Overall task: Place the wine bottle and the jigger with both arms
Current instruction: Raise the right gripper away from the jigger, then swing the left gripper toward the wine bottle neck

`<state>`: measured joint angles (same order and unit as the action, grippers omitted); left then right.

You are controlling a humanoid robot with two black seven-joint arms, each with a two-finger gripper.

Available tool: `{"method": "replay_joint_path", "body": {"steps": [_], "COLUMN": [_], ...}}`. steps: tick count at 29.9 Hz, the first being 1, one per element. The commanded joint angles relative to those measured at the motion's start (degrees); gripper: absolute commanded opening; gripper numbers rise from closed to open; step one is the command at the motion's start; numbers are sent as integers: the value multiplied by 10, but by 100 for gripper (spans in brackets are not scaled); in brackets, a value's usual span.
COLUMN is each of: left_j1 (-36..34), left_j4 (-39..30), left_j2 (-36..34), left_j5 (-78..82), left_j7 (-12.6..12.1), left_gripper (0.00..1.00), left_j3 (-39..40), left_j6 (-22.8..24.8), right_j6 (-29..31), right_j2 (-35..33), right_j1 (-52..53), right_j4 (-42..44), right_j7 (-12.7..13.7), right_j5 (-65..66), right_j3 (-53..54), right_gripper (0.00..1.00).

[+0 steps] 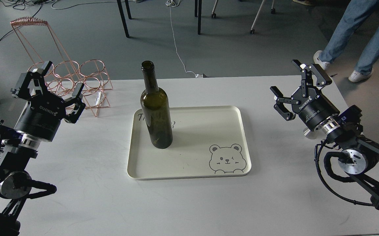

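Observation:
The wine bottle [156,114], dark olive-green, stands upright on the left part of the cream tray [189,175]. My left gripper [59,78] is open and empty, well left of the bottle, in front of a wire rack. My right gripper [284,76] is open and empty, raised above the table's right side. The silver jigger [305,132] stands on the table behind my right wrist. Only a bit of its base shows.
A copper wire rack [68,78] stands at the table's back left corner, just behind my left gripper. The tray has a bear drawing [226,159] at its front right. A person's legs [356,32] are on the floor beyond the back right corner.

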<state>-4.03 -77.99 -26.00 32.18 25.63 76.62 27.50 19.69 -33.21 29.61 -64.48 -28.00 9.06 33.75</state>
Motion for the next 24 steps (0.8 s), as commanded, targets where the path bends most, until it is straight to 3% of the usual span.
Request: {"method": "replay_joint_path", "body": {"steps": [1,9,16,24], "left_j1": [0,-34,-124,-168], "left_j4": [-33,-124,-139,-140], "left_j2": [-40,-142,-150,-149], "left_j5": [99,383,750,864], "left_j7": [24,24,24,24], "left_gripper": [98,98,98,98], "left_j3": [1,1,-10,-48], "left_j6": [5,5,-8,-27], "right_j6": [8,7,7,7], "right_j2": [1,2,2,2], "right_j1": [-10,-17,-17,-18], "right_j4": [3,4,4,3], "right_j7": [0,0,0,0], "right_j5": [4,8,9,14], "right_j3": [1,3,3,3], "right_gripper": [98,98,98,98]}}
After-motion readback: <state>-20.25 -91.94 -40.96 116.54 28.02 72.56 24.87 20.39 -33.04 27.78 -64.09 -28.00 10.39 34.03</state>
